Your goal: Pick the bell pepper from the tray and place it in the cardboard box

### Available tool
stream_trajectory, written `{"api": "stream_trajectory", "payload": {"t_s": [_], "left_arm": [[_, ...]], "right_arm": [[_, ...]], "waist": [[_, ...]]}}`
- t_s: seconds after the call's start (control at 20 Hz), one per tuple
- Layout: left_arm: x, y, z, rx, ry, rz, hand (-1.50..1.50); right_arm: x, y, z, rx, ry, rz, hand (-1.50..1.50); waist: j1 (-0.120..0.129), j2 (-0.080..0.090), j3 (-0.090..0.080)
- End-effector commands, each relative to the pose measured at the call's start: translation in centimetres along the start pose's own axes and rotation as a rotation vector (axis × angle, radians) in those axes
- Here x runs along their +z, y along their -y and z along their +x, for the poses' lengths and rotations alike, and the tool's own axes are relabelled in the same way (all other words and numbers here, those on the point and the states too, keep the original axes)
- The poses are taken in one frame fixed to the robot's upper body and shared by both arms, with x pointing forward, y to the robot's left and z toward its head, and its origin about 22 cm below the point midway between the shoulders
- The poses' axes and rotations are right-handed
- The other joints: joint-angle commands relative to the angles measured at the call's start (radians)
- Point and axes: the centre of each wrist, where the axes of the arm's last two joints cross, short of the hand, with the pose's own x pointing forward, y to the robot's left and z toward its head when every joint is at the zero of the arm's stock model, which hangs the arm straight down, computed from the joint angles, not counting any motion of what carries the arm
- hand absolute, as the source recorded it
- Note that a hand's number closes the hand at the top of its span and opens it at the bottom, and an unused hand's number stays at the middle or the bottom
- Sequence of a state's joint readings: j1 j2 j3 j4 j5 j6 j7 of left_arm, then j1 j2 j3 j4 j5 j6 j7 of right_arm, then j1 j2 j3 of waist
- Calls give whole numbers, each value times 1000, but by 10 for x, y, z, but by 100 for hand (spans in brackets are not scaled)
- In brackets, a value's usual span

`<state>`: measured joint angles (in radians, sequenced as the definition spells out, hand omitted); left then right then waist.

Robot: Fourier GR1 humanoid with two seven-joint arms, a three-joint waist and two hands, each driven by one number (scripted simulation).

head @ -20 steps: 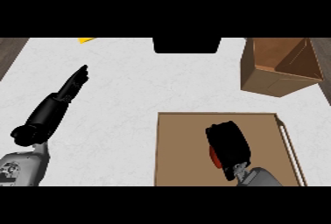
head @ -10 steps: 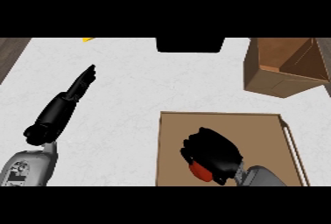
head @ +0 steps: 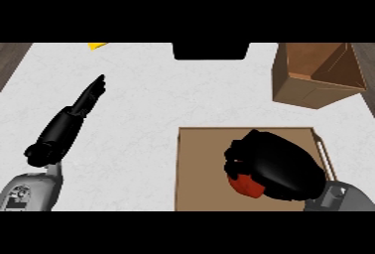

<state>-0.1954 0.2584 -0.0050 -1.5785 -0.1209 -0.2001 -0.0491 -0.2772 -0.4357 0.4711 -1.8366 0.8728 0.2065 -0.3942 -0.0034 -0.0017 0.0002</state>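
Observation:
On the brown tray (head: 201, 163) at the lower right, my right hand (head: 277, 166) is curled over a red bell pepper (head: 245, 185). Only the pepper's lower left part shows under the fingers; the rest is hidden by the hand. The open cardboard box (head: 315, 74) stands at the upper right, well beyond the tray. My left hand (head: 73, 114) lies over the white counter at the left, fingers straight and pointing away, holding nothing.
A black object (head: 210, 50) sits at the counter's far edge in the middle. A small yellow thing (head: 96, 45) shows at the far left edge. Dark wood borders the counter at both upper corners.
My right hand has turned and curled round the bell pepper, covering most of it. The left hand has drifted slightly rightward, still straight.

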Motion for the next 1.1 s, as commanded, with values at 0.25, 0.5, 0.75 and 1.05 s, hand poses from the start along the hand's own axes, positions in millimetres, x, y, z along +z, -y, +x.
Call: {"api": "stream_trajectory", "payload": {"t_s": [0.25, 0.5, 0.75, 1.05], "left_arm": [[-2, -4, -4, 0, -19, 18, 0], [-6, -19, -4, 6, 5, -20, 0], [-10, 0, -7, -1, 19, -24, 0], [-9, 3, -8, 5, 21, -30, 0]], "right_arm": [[24, 75, -34, -193, -320, -336, 150], [7, 93, -75, -211, -496, -413, 150], [23, 125, -136, -206, -597, -455, 150], [30, 147, -180, -79, -663, -265, 150]], "waist": [[-7, 1, -1], [13, 5, -1], [22, 9, 0], [37, 12, -1]]}}
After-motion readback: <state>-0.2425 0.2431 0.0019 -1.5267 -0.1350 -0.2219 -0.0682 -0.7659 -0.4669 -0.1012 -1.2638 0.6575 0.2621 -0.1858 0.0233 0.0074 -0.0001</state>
